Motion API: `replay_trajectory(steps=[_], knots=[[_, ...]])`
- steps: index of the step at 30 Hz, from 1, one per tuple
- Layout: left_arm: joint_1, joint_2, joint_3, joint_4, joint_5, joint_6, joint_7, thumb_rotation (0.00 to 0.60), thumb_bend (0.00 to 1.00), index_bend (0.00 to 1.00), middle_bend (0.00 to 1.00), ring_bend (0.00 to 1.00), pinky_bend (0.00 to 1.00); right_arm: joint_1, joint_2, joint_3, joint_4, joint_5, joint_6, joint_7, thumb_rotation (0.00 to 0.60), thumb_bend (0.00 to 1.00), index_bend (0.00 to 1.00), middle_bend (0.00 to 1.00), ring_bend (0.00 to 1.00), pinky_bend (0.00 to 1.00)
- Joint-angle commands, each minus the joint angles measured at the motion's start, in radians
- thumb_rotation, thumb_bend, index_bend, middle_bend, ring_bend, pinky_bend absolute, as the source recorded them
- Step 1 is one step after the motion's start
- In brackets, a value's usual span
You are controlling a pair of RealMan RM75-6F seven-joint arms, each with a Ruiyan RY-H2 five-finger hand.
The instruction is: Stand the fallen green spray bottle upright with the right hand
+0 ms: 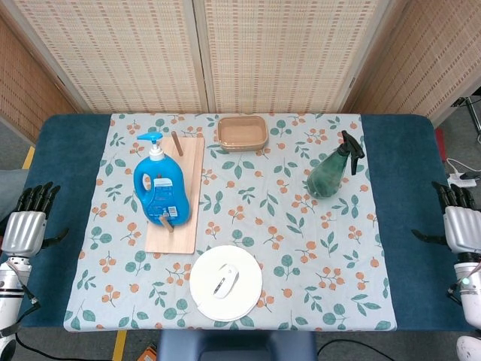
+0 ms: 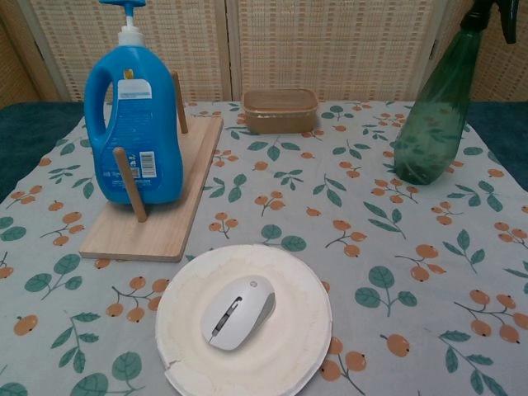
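Green spray bottle [image 1: 329, 174]: stood upright on the right half of the leaf-and-berry tablecloth [image 1: 285, 226] in the head view, black trigger head up and toward the far right, touched by neither hand. Right hand [image 1: 458, 222]: hovered over the blue table edge [image 1: 409, 188] at the far right of that view, well apart from the bottle, fingers extended and slightly apart, thumb out to the side, holding nothing. Left hand [image 1: 25, 226]: likewise off the cloth at the far left, fingers straight and spread, thumb out, empty. Elsewhere in the head view: blue pump bottle [image 1: 158, 185] upright on a wooden board [image 1: 180, 199] between pegs on the left; a tan lidded container [image 1: 242, 132] near the far edge of the cloth; a white plate [image 1: 225, 283] near the front edge with a white mouse [image 1: 224, 280] lying on it. In the chest view: green spray bottle [image 2: 433, 115] at the upper right, base on the cloth, body tapering up to the black nozzle at the frame's top; blue pump bottle [image 2: 134, 115] on the board [image 2: 157, 198] at left; tan container [image 2: 280, 110] at the back centre; plate [image 2: 247, 330] with mouse [image 2: 238, 310] in the foreground. Neither hand visible in the chest view.
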Motion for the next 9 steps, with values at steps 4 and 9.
replay_trajectory(steps=[4, 9], knots=[[0.000, 0.000, 0.000, 0.000, 0.000, 0.000, 0.000, 0.600, 0.21, 0.00, 0.00, 0.00, 0.00, 0.008, 0.003, 0.009, -0.027, -0.015, 0.015, -0.049, 0.600, 0.00, 0.08, 0.09, 0.00, 0.00], [0.000, 0.000, 0.000, 0.000, 0.000, 0.000, 0.000, 0.600, 0.21, 0.00, 0.00, 0.00, 0.00, 0.013, -0.005, 0.019, -0.024, -0.026, 0.023, -0.054, 0.600, 0.00, 0.09, 0.09, 0.00, 0.00]])
